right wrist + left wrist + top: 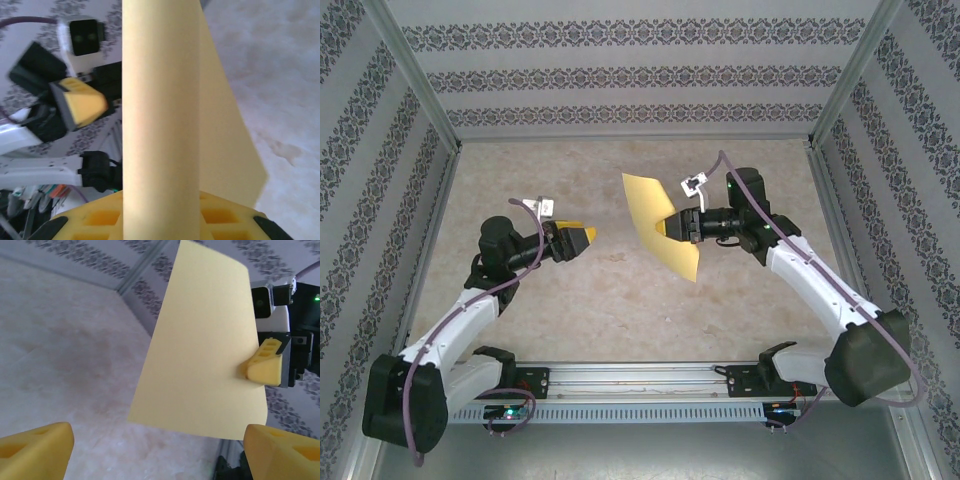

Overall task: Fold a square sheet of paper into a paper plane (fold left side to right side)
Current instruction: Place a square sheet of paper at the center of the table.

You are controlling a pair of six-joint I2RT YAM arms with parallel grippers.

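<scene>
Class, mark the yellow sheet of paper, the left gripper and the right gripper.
yellow sheet of paper [648,205]: top view, bare middle of the sheet.
left gripper [586,238]: top view, between its open fingers.
right gripper [670,228]: top view, between fingers pinching the sheet's edge.

Your right gripper [672,227] is clamped on the right-hand edge of the square sheet of paper [655,215], roughly midway along it. The sheet is held up off the table [600,320] and tilted. From above it reads as a long yellow shape running from upper left to lower right. Your left gripper [582,238] points rightward toward the sheet but stays apart from it, with bare table between them. Its yellow fingers look parted, though this angle makes the gap hard to judge. Both arms reach inward from their bases at the near edge.
</scene>
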